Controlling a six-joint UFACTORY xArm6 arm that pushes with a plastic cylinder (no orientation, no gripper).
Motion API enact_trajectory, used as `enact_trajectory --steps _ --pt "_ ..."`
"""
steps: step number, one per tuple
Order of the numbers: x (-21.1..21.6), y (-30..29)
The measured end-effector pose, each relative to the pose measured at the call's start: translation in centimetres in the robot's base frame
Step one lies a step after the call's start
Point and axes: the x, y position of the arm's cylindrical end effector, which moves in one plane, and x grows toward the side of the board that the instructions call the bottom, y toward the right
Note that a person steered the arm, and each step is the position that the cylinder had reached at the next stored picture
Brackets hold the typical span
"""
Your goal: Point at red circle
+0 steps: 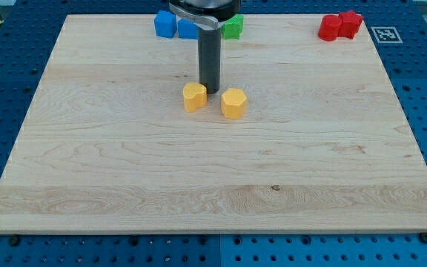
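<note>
Two red blocks stand together at the view's top right: the left one [330, 28] looks rounded, like the red circle, and the right one [351, 23] is more angular. My tip [210, 90] rests on the board near the view's centre top, just right of a yellow block [194, 97] and left of a yellow hexagon-like block [233, 103]. The tip is far to the left of the red blocks.
Two blue blocks [165, 24] [187, 30] and a green block [233, 27] sit at the top edge behind the rod. The wooden board [213, 170] lies on a blue pegboard table. A marker tag [385, 33] lies off the board's top right corner.
</note>
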Motion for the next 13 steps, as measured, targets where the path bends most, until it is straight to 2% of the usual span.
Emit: enact_trajectory --steps 3,4,7,9,10,13 --pt "-0.8 -3.4" --pt "-1.5 -1.0" --pt "-2.4 12.9" --pt "-7.2 14.2" --pt "-7.2 14.2" --pt "-12.3 14.2"
